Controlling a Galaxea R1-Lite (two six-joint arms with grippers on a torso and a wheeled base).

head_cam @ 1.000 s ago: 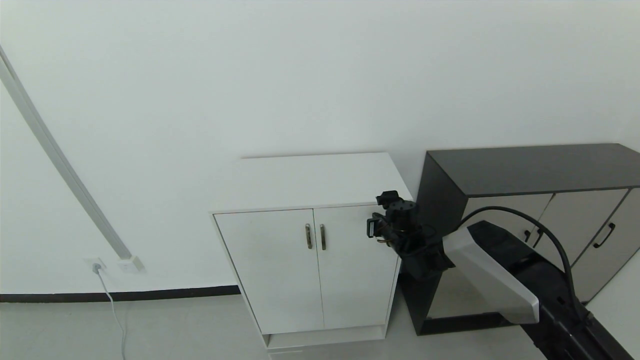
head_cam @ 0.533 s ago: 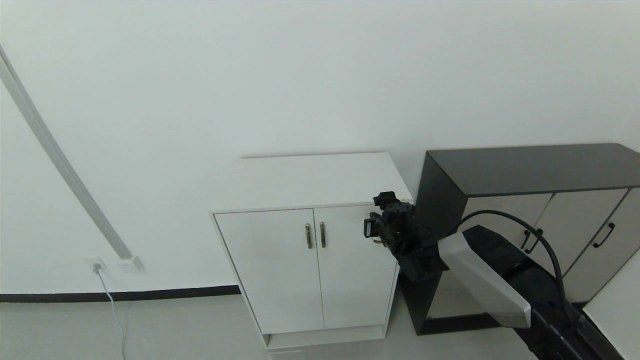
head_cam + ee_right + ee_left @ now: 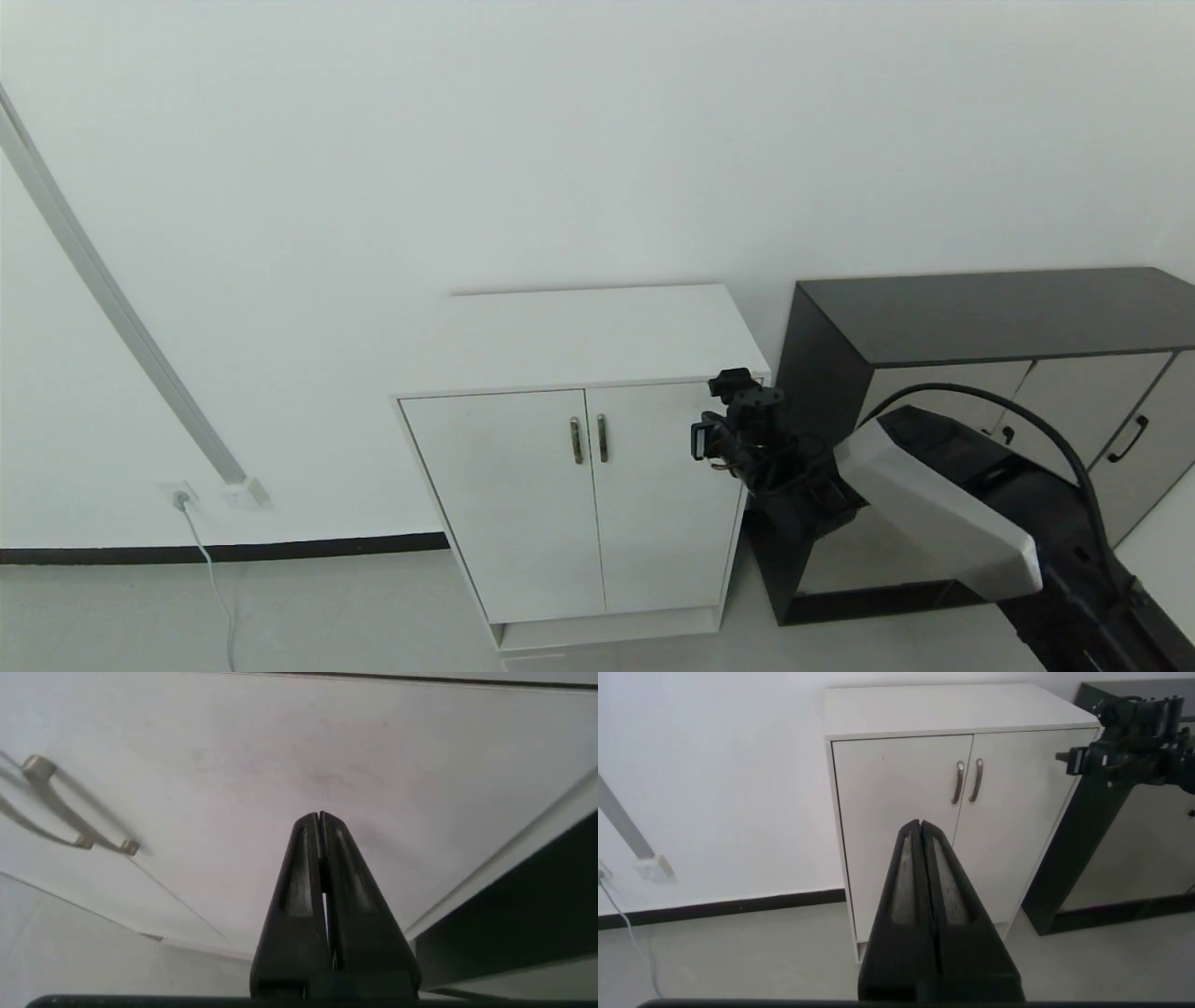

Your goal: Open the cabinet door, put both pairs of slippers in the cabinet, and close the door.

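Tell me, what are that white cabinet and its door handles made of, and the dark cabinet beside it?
The white cabinet looks like laminated board with a matte finish: flat, even panels without grain. Its handles seem brushed metal, judging by their grey sheen. The dark cabinet is probably dark laminate too, smoother: its side shows faint reflections.
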